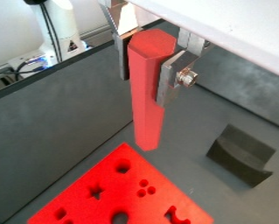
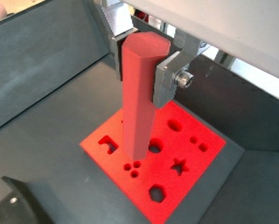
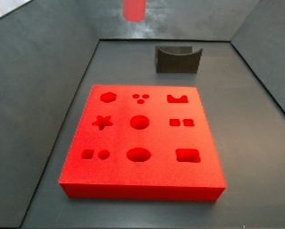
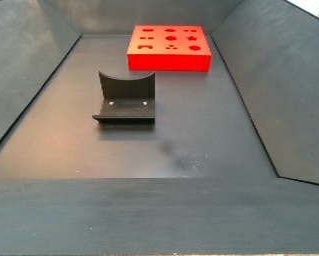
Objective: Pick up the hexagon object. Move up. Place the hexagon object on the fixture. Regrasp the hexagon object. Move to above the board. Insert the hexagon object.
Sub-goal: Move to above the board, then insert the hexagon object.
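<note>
My gripper is shut on the hexagon object, a slim red-pink bar held upright by its upper end between the silver fingers; it shows the same in both wrist views. The bar hangs in the air, well above the floor. Below it lies the board, a flat bright red slab with shaped holes. In a side view only the bar's lower end shows, high beyond the board's far edge. The fixture stands empty on the floor beyond the board.
The dark fixture also shows in both wrist views and in a side view, with the board behind it. Grey walls enclose the dark floor on all sides. The gripper is out of that side view.
</note>
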Robot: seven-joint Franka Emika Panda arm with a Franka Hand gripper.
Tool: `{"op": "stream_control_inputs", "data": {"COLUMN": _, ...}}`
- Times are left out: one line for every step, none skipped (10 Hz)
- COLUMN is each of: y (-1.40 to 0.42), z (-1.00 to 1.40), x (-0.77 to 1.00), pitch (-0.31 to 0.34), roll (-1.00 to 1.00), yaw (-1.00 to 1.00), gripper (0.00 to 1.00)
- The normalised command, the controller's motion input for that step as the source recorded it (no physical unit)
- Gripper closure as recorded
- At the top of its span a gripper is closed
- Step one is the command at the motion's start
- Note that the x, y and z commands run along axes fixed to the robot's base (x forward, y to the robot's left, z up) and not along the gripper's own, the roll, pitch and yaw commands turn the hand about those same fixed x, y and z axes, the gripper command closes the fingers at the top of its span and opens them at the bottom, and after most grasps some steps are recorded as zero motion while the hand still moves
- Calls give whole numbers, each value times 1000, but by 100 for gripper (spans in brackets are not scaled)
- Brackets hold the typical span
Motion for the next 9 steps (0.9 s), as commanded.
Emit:
{"op": "stream_control_inputs", "data": {"y": 7, "z": 2, "x": -37, "pitch": -29, "roll": -201, "yaw": -20, "gripper": 100}}
{"op": "stream_control_inputs", "data": {"y": 351, "z": -409, "x": -634, "pitch": -4, "roll": 77, "yaw": -211, "gripper": 100}}
{"op": "stream_control_inputs", "data": {"y": 517, "z": -651, "x": -786, "pitch": -56, "roll": -20, "yaw": -269, "gripper": 100}}
{"op": "stream_control_inputs", "data": {"y": 177, "z": -771, "x": -597, "pitch": -106, "roll": -196, "yaw": -514, "gripper": 100}}
{"op": "stream_control_inputs", "data": {"y": 0, "z": -729, "x": -271, "pitch": -97, "roll": -156, "yaw": -823, "gripper": 100}}
{"op": "stream_control_inputs", "data": {"y": 0, "z": -731, "x": -149, "pitch": -67, "roll": -151, "yaw": -880, "gripper": 100}}
{"op": "stream_control_inputs", "data": {"y": -11, "z": -566, "x": -126, "pitch": -77, "roll": -213, "yaw": -834, "gripper": 100}}
{"op": "stream_control_inputs", "data": {"y": -20, "z": -483, "x": -137, "pitch": -79, "roll": -267, "yaw": -789, "gripper": 100}}
{"op": "stream_control_inputs", "data": {"y": 0, "z": -426, "x": -163, "pitch": -67, "roll": -320, "yaw": -671, "gripper": 100}}
